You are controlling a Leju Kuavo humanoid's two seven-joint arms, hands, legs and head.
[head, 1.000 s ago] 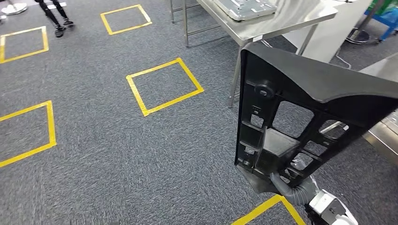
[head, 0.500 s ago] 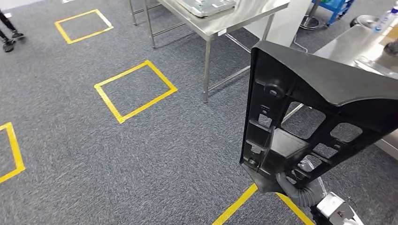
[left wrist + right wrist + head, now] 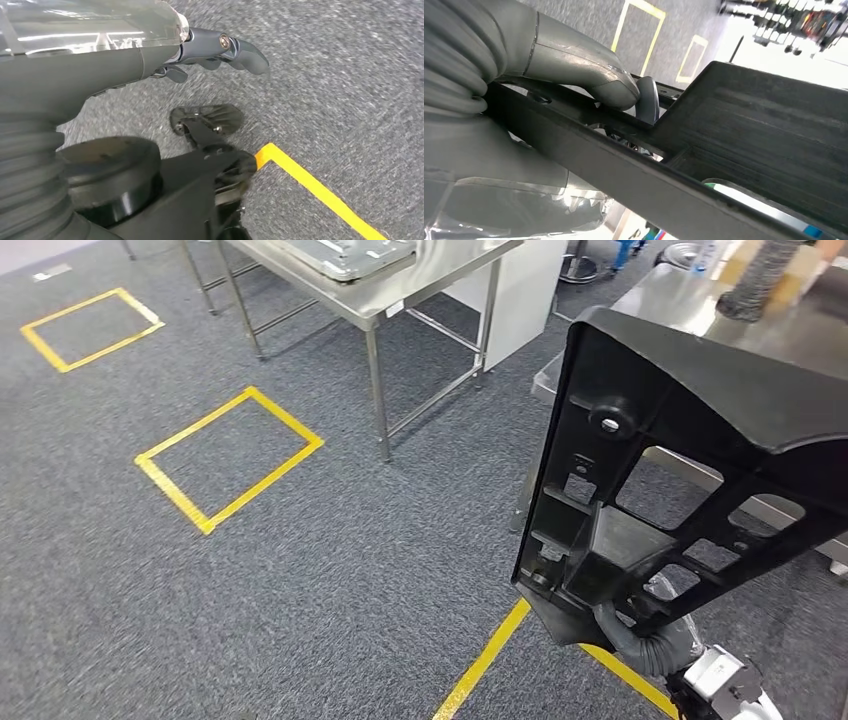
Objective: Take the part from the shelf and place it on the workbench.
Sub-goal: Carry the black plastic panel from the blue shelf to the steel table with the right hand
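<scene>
Your right hand is clamped on the black part, thumb pressed over one of its ribs with a dark finger behind it, as the right wrist view shows. In the head view the part stands upright just above that hand, its ribbed, windowed back toward you.

What has changed over the last second is the whole scene, not the part: the yellow floor square and the steel table have slid leftward, while the part sits at almost the same spot relative to the hand. You are turning, and the grip has held through it.

A second steel surface, likely the workbench, has come into sight beyond the part, on the hand's far side. A grey textured cylinder stands on it, so watch that corner.

Your left hand hangs over the carpet, holding nothing, its fingers loosely curled rather than spread.

I judge the carry well along; the approach and set-down are yet to be done.
</scene>
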